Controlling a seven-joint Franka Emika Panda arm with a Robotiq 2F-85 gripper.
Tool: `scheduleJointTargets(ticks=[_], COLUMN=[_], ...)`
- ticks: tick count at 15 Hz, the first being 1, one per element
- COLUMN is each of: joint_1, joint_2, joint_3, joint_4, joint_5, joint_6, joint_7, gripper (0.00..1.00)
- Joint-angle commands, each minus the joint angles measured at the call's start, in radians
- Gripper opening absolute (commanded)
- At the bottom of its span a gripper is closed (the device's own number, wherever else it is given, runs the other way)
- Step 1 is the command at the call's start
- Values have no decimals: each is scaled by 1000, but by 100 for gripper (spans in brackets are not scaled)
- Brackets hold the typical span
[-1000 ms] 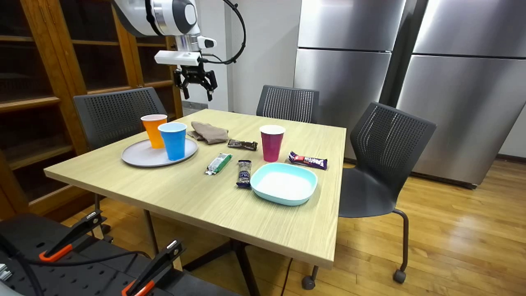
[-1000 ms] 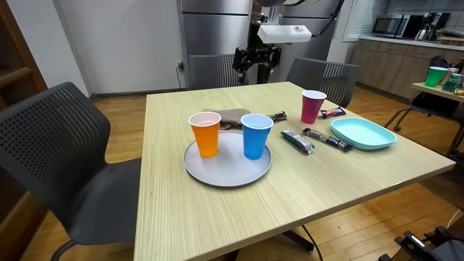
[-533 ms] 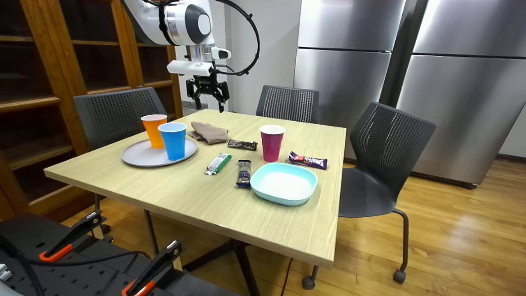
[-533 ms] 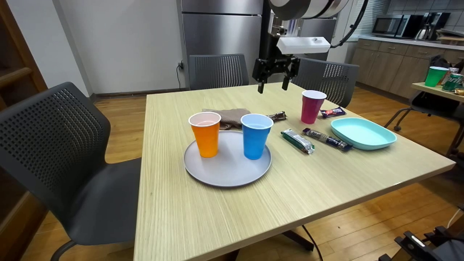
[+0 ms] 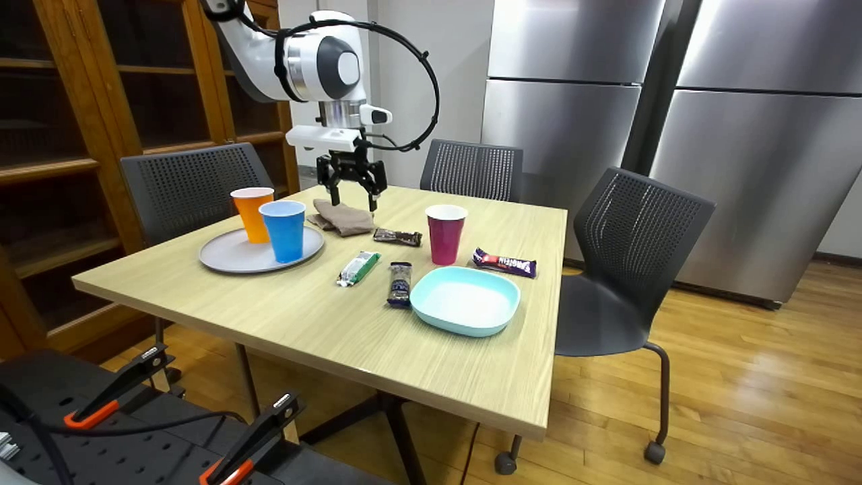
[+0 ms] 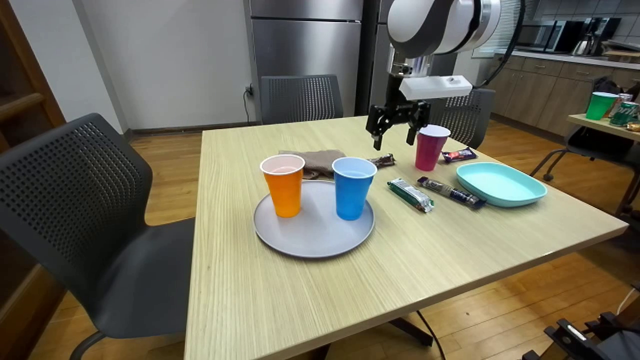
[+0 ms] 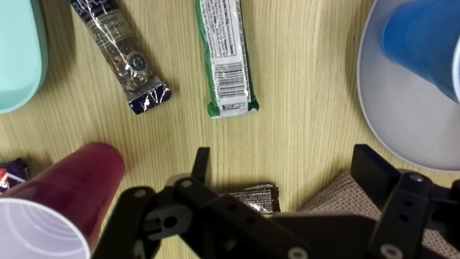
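Brown bar point(image 5: 397, 237), partly behind spread fingers point(image 7: 373, 174) in wrist view, shows whole in an exterior view

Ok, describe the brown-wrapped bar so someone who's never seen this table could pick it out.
On the pale wooden table, find the magenta cup, then the taupe cloth. Between them lies the brown-wrapped bar. Of the four bars there, it alone shows no green, blue or purple.

Beside the magenta cup point(image 5: 444, 243), white inside, we see a dark brown snack bar point(image 5: 398, 237) and a purple-and-red protein bar point(image 5: 505, 263).
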Motion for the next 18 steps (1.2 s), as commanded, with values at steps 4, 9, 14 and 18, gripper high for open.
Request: scheduleJointTargets(ticks=[4,9,14,18], joint_1=[-22,-41,-52,-52], joint_2=[79,111,123,146], joint_3=[3,-5,-5,-9], joint_4=[-6,-10,-15,-13], joint_5=[43,70,60,51], joint_6=[74,87,68,54], joint_7=[-12,-15,-32,-50], gripper=[100,100,100,100])
